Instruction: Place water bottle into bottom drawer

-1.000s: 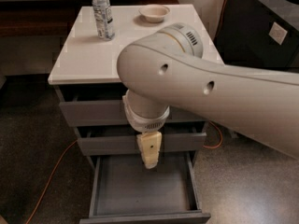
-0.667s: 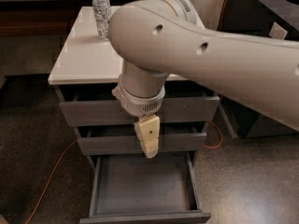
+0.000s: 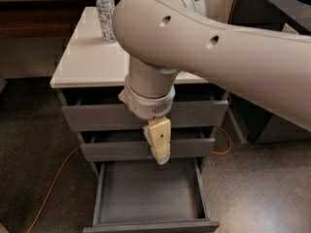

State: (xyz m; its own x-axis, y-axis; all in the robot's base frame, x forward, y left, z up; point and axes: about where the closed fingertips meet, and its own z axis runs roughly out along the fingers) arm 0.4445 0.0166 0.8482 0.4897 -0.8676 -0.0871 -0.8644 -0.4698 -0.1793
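The small water bottle with the dark label band is not in view. The bottom drawer (image 3: pixel 150 224) is pulled out toward me, and the part of its plain grey inside that I can see holds nothing. My gripper (image 3: pixel 160 155) hangs from the big white arm (image 3: pixel 204 38), pointing down in front of the middle drawer (image 3: pixel 112 150), just above the back of the open bottom drawer.
A taller clear bottle with a white cap (image 3: pixel 105 14) stands at the back left of the white cabinet top (image 3: pixel 87 57). The top drawer (image 3: pixel 97 116) sits slightly ajar. An orange cable (image 3: pixel 53 178) runs over the floor on the left. Dark furniture (image 3: pixel 272 125) stands to the right.
The arm has swung up and to the left, now covering the bowl and most of the cabinet top. The gripper has shifted slightly and stays over the open bottom drawer.
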